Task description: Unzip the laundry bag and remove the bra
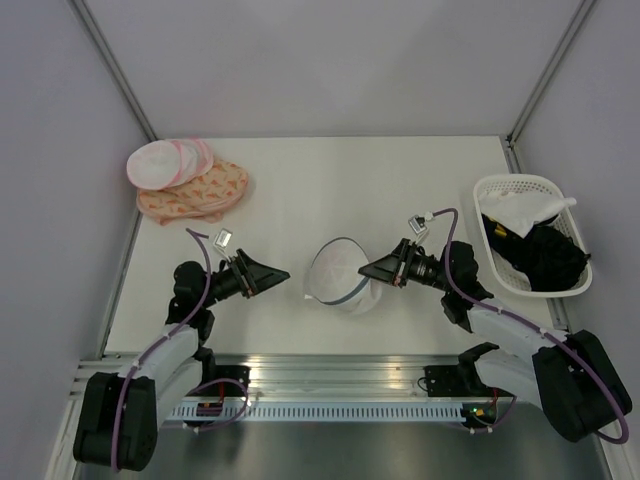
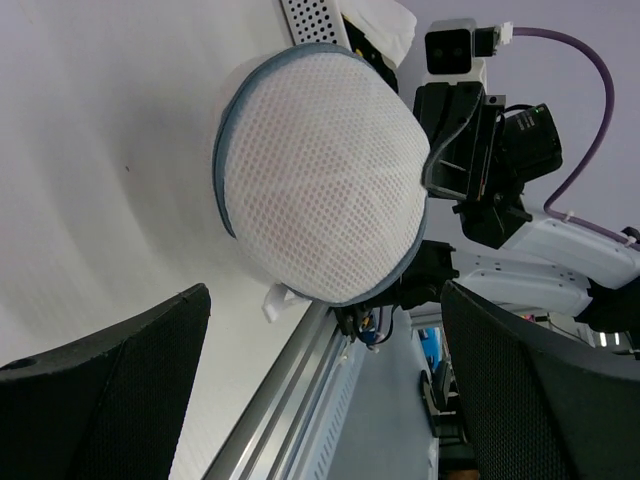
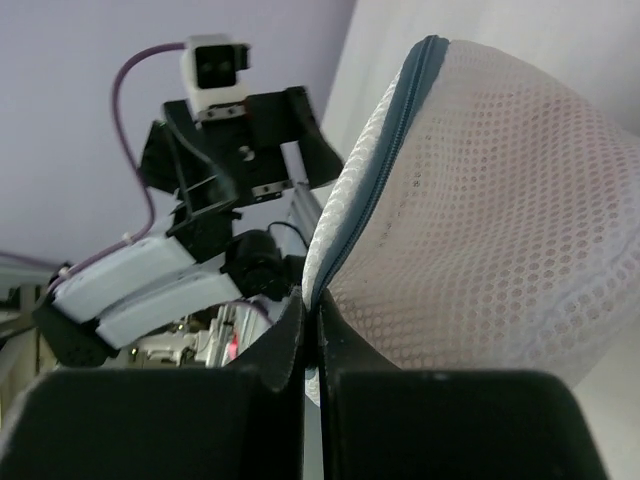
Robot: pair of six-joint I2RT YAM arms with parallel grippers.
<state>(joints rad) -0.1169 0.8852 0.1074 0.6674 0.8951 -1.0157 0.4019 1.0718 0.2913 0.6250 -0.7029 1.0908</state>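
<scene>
The laundry bag [image 1: 340,273] is a round white mesh pouch with a grey-blue zipper rim, held on edge at the table's middle front. It also shows in the left wrist view [image 2: 320,170] and the right wrist view [image 3: 490,210]. My right gripper [image 1: 371,270] is shut on the bag's zipper rim [image 3: 312,305] at its right side. My left gripper [image 1: 280,275] is open and empty, a short way left of the bag, its fingers [image 2: 110,390] apart. A faint pink shade shows through the mesh in the right wrist view; the bra itself is hidden inside.
Stacked white rounds with pink edges [image 1: 165,163] lie on an orange-patterned peach cloth [image 1: 200,193] at the back left. A white basket [image 1: 500,190] with white cloth and black garments stands at the right. A metal rail [image 1: 330,365] runs along the table's front.
</scene>
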